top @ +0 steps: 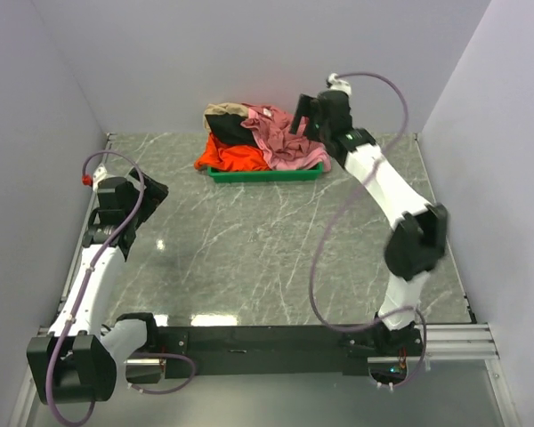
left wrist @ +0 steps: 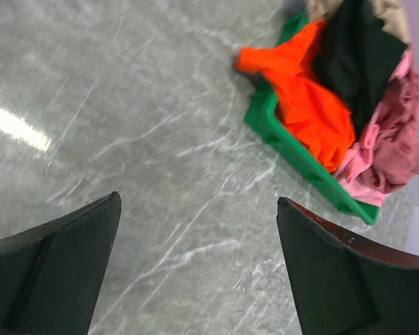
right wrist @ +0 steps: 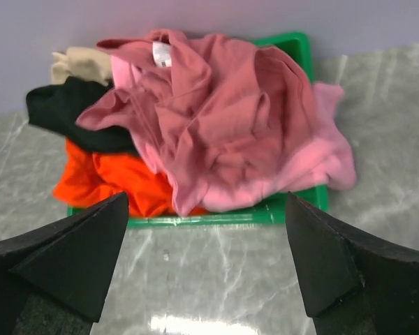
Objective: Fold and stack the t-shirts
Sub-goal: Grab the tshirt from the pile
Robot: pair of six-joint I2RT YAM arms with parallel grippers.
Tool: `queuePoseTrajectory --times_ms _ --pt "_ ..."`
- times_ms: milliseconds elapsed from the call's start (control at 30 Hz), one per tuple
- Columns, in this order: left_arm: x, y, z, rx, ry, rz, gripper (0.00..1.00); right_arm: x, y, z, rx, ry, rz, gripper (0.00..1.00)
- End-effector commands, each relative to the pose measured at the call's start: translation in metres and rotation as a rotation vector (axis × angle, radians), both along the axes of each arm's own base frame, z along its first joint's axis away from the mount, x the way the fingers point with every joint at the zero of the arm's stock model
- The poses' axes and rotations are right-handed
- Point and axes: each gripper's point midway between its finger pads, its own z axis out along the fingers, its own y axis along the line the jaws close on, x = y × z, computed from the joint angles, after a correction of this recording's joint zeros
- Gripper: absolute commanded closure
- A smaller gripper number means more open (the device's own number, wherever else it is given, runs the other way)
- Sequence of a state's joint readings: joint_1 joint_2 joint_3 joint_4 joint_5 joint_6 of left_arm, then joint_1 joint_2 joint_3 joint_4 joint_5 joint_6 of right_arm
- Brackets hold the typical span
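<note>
The t-shirts lie crumpled in a pile in a green tray (top: 267, 175) at the back of the table. The dusty brick-red shirt (right wrist: 216, 105) is on top, above the light pink one (right wrist: 300, 171). The orange-red shirt (right wrist: 119, 178) hangs over the tray's left front edge. The black shirt (right wrist: 63, 112) and the tan shirt (right wrist: 80, 64) are at the back left. My right gripper (top: 304, 120) hovers just to the right of the pile, open and empty, its jaws (right wrist: 207, 199) wide apart. My left gripper (top: 151, 191) is open and empty over the table's left side (left wrist: 197, 199), far from the tray.
The grey marble tabletop (top: 249, 249) is walled at the back and both sides. The tray (left wrist: 293, 150) stands against the back wall. The arm bases sit on a black rail (top: 267, 340) at the near edge.
</note>
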State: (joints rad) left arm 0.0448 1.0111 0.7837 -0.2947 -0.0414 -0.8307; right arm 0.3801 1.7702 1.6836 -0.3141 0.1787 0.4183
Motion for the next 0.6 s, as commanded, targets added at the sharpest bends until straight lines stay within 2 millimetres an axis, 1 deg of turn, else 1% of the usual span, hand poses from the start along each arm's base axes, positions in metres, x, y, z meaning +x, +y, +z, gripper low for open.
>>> queuePoseTrajectory --times_ms 0,33,67,100,133,167,200,267,300,333,367,400,433,467,500,533,567 --pt "0.013 0.001 0.037 0.052 -0.148 -0.036 0.01 0.051 0.011 0.009 -0.078 -0.014 0.001 0.02" --pt "0.014 0.003 0.037 0.06 -0.147 -0.028 0.01 0.063 0.016 0.006 -0.089 -0.018 -0.001 0.03" --pt "0.014 0.004 0.036 0.063 -0.145 -0.021 0.01 0.081 0.02 -0.031 -0.121 0.038 -0.004 0.03" --pt "0.016 0.005 0.035 0.068 -0.14 -0.02 0.01 0.095 0.026 -0.011 -0.103 -0.021 -0.003 0.04" --pt "0.016 0.006 0.033 0.073 -0.132 -0.013 0.01 0.104 0.03 -0.015 -0.103 -0.033 0.003 0.05" --pt "0.018 0.007 0.034 0.075 -0.13 -0.009 0.0 0.117 0.036 -0.031 -0.1 -0.042 0.01 0.07" --pt "0.019 0.008 0.029 0.081 -0.111 -0.013 0.01 0.122 0.042 -0.036 -0.088 -0.054 0.028 0.07" --pt "0.021 0.009 0.027 0.083 -0.097 -0.006 0.01 0.135 0.047 -0.049 -0.077 -0.086 0.03 0.09" --pt "0.023 0.009 0.024 0.083 -0.086 -0.005 0.01 0.139 0.042 -0.057 -0.082 -0.08 0.001 0.11" --pt "0.023 0.01 0.021 0.082 -0.074 -0.004 0.01 0.141 0.042 -0.065 -0.071 -0.068 -0.014 0.12" --pt "0.024 0.01 0.022 0.081 -0.073 -0.003 0.01 0.145 0.042 -0.078 -0.069 -0.056 -0.019 0.14" --pt "0.025 0.009 0.019 0.082 -0.063 -0.008 0.01 0.148 0.041 -0.084 -0.062 -0.054 -0.022 0.16" --pt "0.025 0.009 0.018 0.082 -0.059 -0.01 0.01 0.15 0.044 -0.088 -0.053 -0.055 -0.005 0.3" --pt "0.025 0.008 0.018 0.08 -0.059 -0.014 0.01 0.154 0.046 -0.097 -0.049 -0.054 -0.003 0.39" --pt "0.025 0.008 0.016 0.079 -0.056 -0.015 0.01 0.155 0.047 -0.101 -0.053 -0.054 0.003 0.5" --pt "0.025 0.007 0.017 0.076 -0.059 -0.017 0.01 0.156 0.046 -0.102 -0.057 -0.055 0.001 0.71" --pt "0.024 0.008 0.017 0.077 -0.059 -0.016 0.01 0.155 0.046 -0.1 -0.052 -0.056 0.0 0.84"
